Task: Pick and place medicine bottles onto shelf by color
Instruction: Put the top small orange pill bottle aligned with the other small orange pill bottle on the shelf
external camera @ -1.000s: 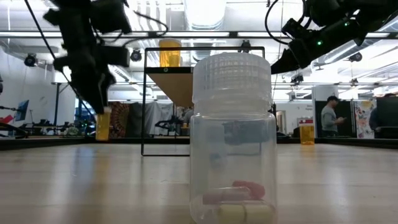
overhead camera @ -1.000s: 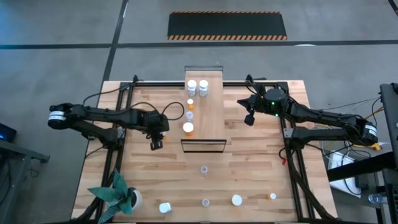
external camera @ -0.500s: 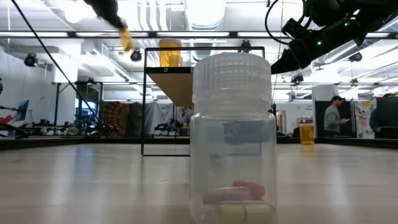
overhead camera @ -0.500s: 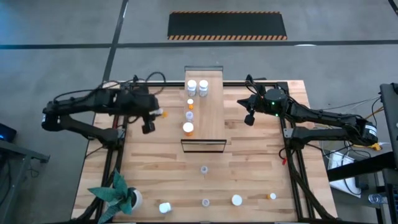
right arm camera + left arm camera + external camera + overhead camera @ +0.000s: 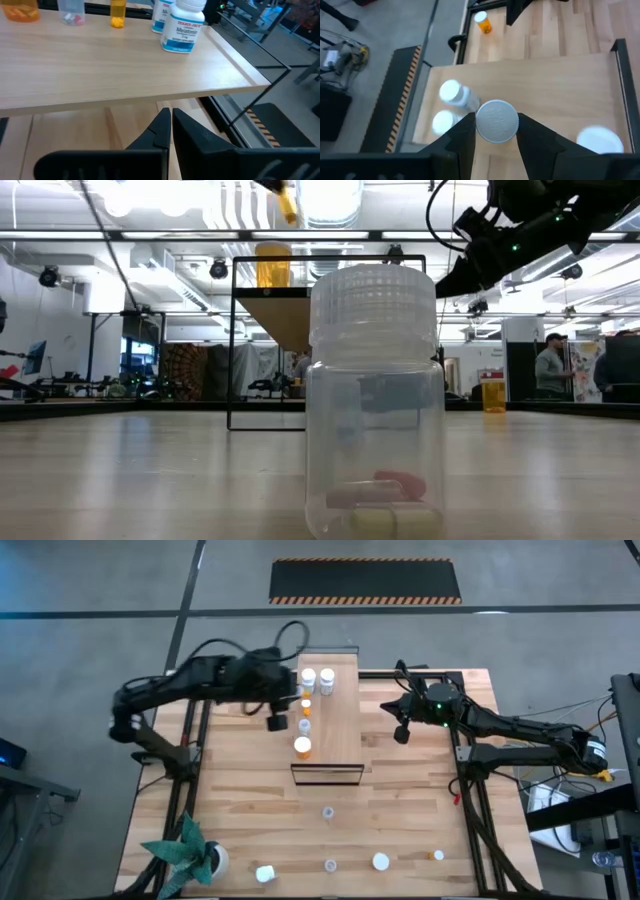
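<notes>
My left gripper (image 5: pixel 288 706) is over the left edge of the shelf (image 5: pixel 340 725), shut on a small orange bottle with a white cap (image 5: pixel 496 121); the bottle also shows at the top of the low view (image 5: pixel 287 202). On the shelf stand two white bottles (image 5: pixel 317 679), small bottles (image 5: pixel 305 717) and a large orange bottle (image 5: pixel 302 747). My right gripper (image 5: pixel 400 730) is shut and empty, right of the shelf; its closed fingers (image 5: pixel 170 120) show in its wrist view. My left gripper pinches the small orange bottle between its two fingers (image 5: pixel 466 132), one on each side at the white cap (image 5: pixel 496 121). The cap faces the wrist camera and hides the body. The bottle is lifted clear above the shelf board and shows tilted in the low view.
On the table near the front stand a clear bottle (image 5: pixel 327 811), another clear one (image 5: pixel 330 864), a white-capped one (image 5: pixel 381 861), a small orange one (image 5: pixel 437 855) and a white one (image 5: pixel 265 873). A potted plant (image 5: pixel 195 855) is at the front left.
My left gripper has risen from the table left of the shelf and gone toward the far edge and right, to above the shelf's left edge. It has stayed shut on the small orange bottle, which has been lifted clear of the table.
</notes>
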